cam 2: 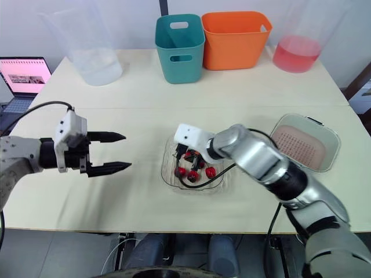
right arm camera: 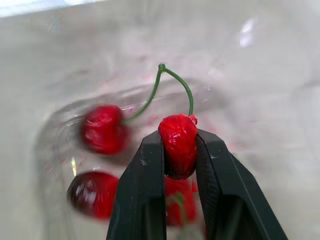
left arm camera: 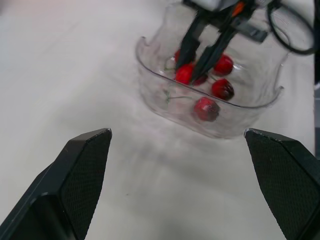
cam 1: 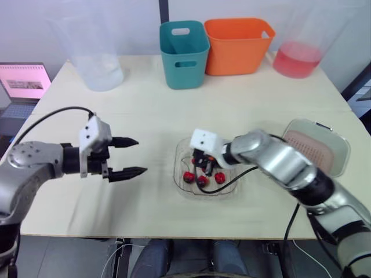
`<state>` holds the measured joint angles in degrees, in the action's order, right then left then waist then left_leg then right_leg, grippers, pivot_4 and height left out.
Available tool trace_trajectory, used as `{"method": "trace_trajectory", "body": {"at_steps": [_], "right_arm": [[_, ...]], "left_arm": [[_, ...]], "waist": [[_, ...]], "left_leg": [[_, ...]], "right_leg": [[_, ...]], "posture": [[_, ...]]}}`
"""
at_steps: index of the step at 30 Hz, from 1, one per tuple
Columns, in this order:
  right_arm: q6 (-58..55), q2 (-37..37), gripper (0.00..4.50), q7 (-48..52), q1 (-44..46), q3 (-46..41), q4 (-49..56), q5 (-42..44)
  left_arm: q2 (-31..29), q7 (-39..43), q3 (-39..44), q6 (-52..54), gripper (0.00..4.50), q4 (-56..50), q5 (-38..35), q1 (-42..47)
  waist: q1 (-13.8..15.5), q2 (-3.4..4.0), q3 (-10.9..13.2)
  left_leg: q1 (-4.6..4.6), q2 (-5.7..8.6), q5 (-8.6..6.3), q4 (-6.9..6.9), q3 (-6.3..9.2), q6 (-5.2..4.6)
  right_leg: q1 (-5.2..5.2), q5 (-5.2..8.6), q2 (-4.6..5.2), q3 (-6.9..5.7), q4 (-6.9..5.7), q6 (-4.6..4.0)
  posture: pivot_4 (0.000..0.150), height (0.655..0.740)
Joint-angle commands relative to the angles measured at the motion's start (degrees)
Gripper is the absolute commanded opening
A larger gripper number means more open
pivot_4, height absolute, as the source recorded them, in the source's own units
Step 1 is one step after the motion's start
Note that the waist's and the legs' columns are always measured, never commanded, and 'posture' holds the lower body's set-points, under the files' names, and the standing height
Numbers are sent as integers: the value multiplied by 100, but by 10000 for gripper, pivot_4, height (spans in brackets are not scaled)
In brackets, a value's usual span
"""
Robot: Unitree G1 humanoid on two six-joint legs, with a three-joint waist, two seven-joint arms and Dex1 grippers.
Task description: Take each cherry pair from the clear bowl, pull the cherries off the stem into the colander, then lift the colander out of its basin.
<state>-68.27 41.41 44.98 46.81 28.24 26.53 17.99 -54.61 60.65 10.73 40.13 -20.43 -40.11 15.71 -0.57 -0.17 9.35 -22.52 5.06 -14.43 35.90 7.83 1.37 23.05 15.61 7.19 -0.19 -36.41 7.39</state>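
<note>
Inside the bowl (left arm camera: 150, 85), right gripper (right arm camera: 179, 142) clamping one wrinkled red cherry (right arm camera: 178, 131), green stem (right arm camera: 175, 80) arching to its twin (right arm camera: 101, 129), left gripper (cam 1: 142, 155) spread wide at bowl's 9 o'clock, colander (cam 1: 316, 147) at 3 o'clock.

The pale table (cam 1: 145, 98) bears a clear bowl (left arm camera: 165, 100), basin (cam 2: 333, 145), teal bin (cam 1: 184, 63) and orange bin (cam 1: 235, 55).

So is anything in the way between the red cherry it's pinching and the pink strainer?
Nothing visible. The right gripper is shut on a red cherry inside the clear plastic bowl. Only bare tabletop lies between that bowl and the pink colander in its pale basin. It probably just needs lifting over the bowl's wall.
</note>
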Motion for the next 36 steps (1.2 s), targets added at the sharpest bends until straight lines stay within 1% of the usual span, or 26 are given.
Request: {"method": "trace_trajectory", "body": {"at_steps": [1,3,5,8,11,15,19,23,27,29,31,36], "right_arm": [[242,270,4255,348,-243,-1266,752,575],[352,180,4255,393,-411,-2031,986,958],[307,-50,4255,221,-425,-2472,1038,1176],[380,-510,4255,-293,-316,-2748,900,1176],[521,-754,4255,-611,-259,-2786,829,1128],[643,-900,4255,-945,-184,-2787,765,1098],[651,-966,4255,-1149,-132,-2859,754,1192],[629,-1031,4255,-1237,-140,-2946,779,1351],[605,-1050,4255,-1300,-148,-2975,791,1473],[601,-1042,4183,-1331,-150,-2978,790,1521],[590,-1038,4183,-1362,-144,-2979,784,1562],[565,-1043,4183,-1430,-134,-2970,782,1654]], "left_arm": [[139,-109,363,329,45000,354,-548,599],[365,-242,342,552,45000,587,-829,1134],[623,-394,255,718,45000,804,-996,1639],[1181,-543,-22,858,45000,1202,-1073,2466],[1640,-584,-228,858,45000,1515,-1005,2963],[2022,-642,-350,750,45000,1787,-855,3157],[2238,-710,-402,710,45000,1778,-811,3099],[2495,-871,-295,776,45000,1831,-925,3016],[2610,-910,-274,800,45000,1796,-950,2993],[2657,-950,-222,829,39551,1827,-1000,3018],[2626,-900,-270,843,31592,1801,-981,2995],[2660,-952,-242,861,4664,1795,-1037,2991]], "waist": [[-4,-6,-1],[-7,-8,0],[-14,-9,0],[-39,-12,-2],[-30,-12,-2],[-60,-13,-1],[-50,-13,-1],[-35,-13,-1],[-41,-13,-1],[-41,-13,-2],[-40,-13,-1],[-38,-13,-1]], "left_leg": [[0,0,0,0,1,0],[1,0,-1,0,2,-2],[2,-1,-1,2,1,-1],[7,0,1,6,1,2],[7,2,10,8,1,17],[6,2,17,7,0,29],[5,0,17,6,1,29],[5,0,17,7,1,29],[5,0,17,8,1,29],[5,0,17,7,1,29],[5,0,17,7,1,29],[5,0,17,7,1,29]], "right_leg": [[-4,0,0,-2,2,0],[-6,0,-2,-4,4,0],[-9,0,-3,-4,0,1],[-11,-1,-8,-2,-6,0],[-9,-1,-8,-1,-10,0],[-1,-1,-7,7,-10,0],[5,-1,-9,10,-14,0],[4,-1,-9,11,-14,0],[3,-1,-9,12,-14,0],[4,-1,-9,12,-15,0],[4,-1,-9,11,-15,0],[4,-1,-9,12,-15,0]], "posture": [[1500,7400],[1500,7400],[1500,7400],[1500,7400],[1500,7400],[1500,7400],[1500,7400],[1500,7400],[1500,7400],[1500,7400],[1500,7400],[1500,7400]]}}
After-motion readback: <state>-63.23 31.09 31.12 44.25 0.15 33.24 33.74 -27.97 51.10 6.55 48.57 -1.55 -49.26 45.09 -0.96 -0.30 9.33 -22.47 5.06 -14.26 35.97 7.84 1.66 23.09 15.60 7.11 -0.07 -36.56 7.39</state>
